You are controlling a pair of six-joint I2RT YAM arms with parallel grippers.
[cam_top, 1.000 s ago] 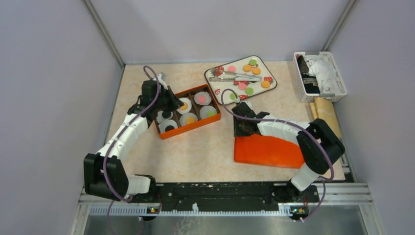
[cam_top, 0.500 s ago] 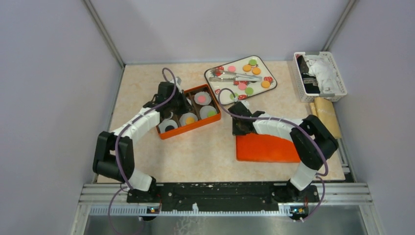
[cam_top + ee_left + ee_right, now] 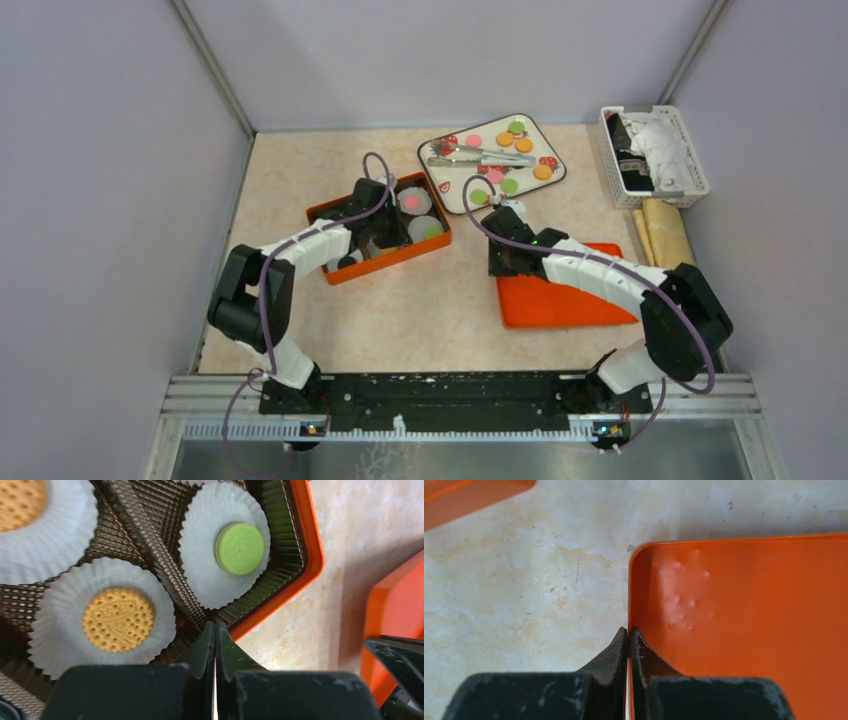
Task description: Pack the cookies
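Observation:
Cookies (image 3: pixel 508 139) in orange, green and pink lie on the strawberry-print tray (image 3: pixel 556 175). The orange box (image 3: pixel 380 266) holds paper cups; a pink cookie (image 3: pixel 411 200) and a green cookie (image 3: pixel 432 231) show in it. The left wrist view shows the green cookie (image 3: pixel 239 548) and an orange cookie (image 3: pixel 118 619) in their cups. My left gripper (image 3: pixel 392 243) (image 3: pixel 215 629) is shut at the box's near wall (image 3: pixel 307 540), with nothing visibly between its tips. My right gripper (image 3: pixel 500 268) (image 3: pixel 629 632) is shut on the left rim of the orange lid (image 3: pixel 570 305) (image 3: pixel 749 630).
Metal tongs (image 3: pixel 480 156) lie across the tray. A white basket (image 3: pixel 655 155) with cloth stands at the back right, and a tan roll (image 3: pixel 665 230) lies below it. A corner of the box (image 3: pixel 469 492) shows ahead of the right gripper.
My left arm swung right, over the box. The right gripper closed on the lid's rim, and the lid shifted right and turned square to the table.

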